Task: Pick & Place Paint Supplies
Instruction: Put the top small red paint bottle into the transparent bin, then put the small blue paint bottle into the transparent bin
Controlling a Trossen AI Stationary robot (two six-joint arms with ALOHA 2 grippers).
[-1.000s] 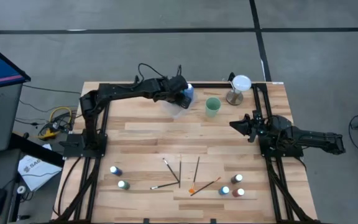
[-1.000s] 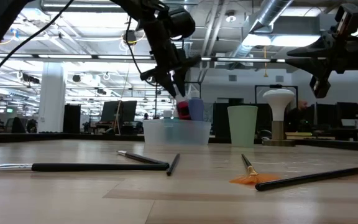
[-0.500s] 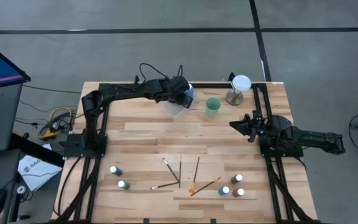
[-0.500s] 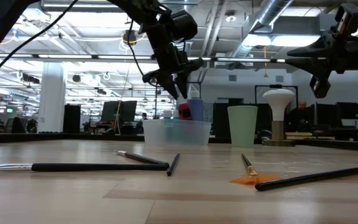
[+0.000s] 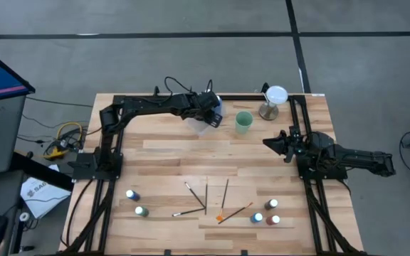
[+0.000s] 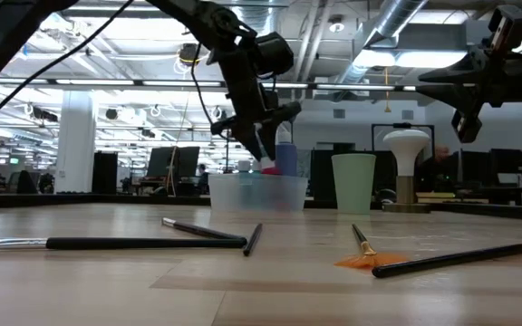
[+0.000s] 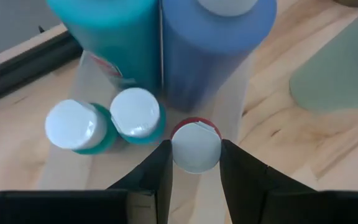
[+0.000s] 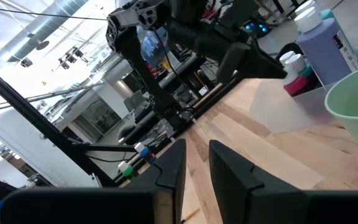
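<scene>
Left jaws: closed on the white cap of a red bottle (image 7: 196, 144), one dark finger (image 7: 157, 171) on each side; seen upper middle of the high view (image 5: 209, 114).
Red bottle: hung at the clear tray (image 6: 254, 193), its red just showing above the tray rim in the low view (image 6: 267, 167).
In the tray: two teal bottles (image 7: 135, 115) with white caps side by side, touching; behind them a tall teal bottle (image 7: 107, 34) and a tall blue bottle (image 7: 213, 43).
Green cup: stood just right of the tray (image 5: 244, 121); a white-topped stand (image 5: 272, 99) was further right.
Right jaws: narrow, with a slim gap and nothing between them; they hovered above the counter at the right middle of the high view (image 5: 268, 141), well apart from the tray.
Counter: pale wood (image 5: 162, 153).
Lower middle: several brushes (image 5: 206, 198) lay scattered, one with an orange tip (image 5: 221, 215).
Lower left: two small bottles (image 5: 132, 194).
Lower right: three small bottles (image 5: 270, 205) clustered together.
</scene>
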